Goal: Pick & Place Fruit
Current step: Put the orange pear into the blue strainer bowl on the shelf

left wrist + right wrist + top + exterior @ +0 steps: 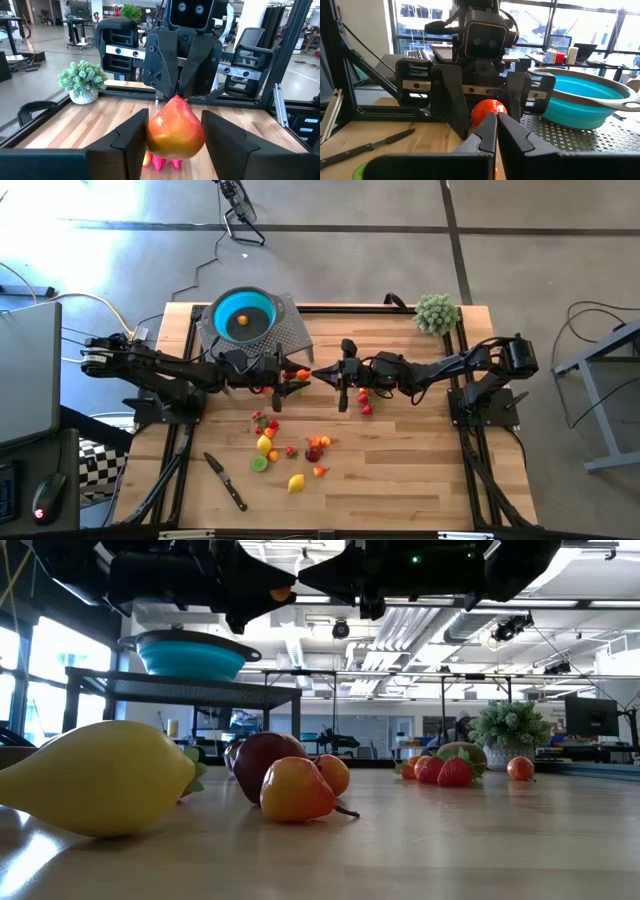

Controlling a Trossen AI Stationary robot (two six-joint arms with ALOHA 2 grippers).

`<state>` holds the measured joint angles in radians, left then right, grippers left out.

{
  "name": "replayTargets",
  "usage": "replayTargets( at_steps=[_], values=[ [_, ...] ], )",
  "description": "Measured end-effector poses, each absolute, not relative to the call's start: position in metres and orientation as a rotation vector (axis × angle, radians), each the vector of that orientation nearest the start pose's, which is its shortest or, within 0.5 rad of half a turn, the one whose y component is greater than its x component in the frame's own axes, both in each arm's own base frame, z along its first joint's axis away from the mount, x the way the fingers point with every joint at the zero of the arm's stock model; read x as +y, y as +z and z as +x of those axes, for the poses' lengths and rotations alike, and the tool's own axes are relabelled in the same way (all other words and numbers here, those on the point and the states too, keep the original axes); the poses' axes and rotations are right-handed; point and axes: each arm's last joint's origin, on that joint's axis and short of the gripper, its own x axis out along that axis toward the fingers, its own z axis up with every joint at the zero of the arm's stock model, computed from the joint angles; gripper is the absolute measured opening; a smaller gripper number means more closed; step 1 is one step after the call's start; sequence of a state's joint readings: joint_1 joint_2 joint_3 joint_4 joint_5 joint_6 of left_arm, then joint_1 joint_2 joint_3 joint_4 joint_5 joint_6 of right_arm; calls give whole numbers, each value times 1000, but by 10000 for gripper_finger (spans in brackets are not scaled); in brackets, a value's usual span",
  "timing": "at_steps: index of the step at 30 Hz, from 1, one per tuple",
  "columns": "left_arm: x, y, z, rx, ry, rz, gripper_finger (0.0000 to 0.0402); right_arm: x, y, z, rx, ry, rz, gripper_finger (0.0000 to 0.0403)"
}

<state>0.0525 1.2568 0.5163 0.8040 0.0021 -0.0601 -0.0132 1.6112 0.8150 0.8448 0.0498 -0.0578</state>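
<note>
Step in hand: judged to be a hand-over or carry of one fruit, held in mid-air between the two arms above the table [400, 480].
Left gripper [175, 137]: fingers partly closed on an orange-red pear-shaped fruit [175, 130]; the fruit sits between the two pads, its narrow end pointing away from the wrist.
Right gripper [496, 131]: fingers fully closed, pinching the fruit's thin stem; the tips point straight at the held fruit and appear to touch or nearly touch its narrow end.
Teal bowl [243, 312]: raised on a perforated stand [290, 335], behind and beside the left gripper, on the side away from the right arm; one orange fruit [242, 320] lies in it.
Remaining fruit [290, 450]: scattered on the table below and forward of both grippers.
Knife [226, 480]: on the table, well apart from both grippers.
Technique: keep the left grip firm and level; the fruit is smooth and rounded and may slip.
Technique: open the right gripper and draw it back before swinging the left arm toward the bowl.
Technique: release only over the bowl's centre, low above the rim.
</note>
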Motion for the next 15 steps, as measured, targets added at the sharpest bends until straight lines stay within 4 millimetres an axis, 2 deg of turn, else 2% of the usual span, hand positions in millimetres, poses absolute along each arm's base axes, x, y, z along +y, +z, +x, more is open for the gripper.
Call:
replayTargets(
  at_steps=[7, 15],
  values=[
    [13, 240, 256, -65, 48, -58, 126, -6, 239, 341, -46, -64, -57, 3],
    [13, 240, 256, -65, 49, -58, 131, -6, 239, 341, -45, -64, -57, 3]
  ],
)
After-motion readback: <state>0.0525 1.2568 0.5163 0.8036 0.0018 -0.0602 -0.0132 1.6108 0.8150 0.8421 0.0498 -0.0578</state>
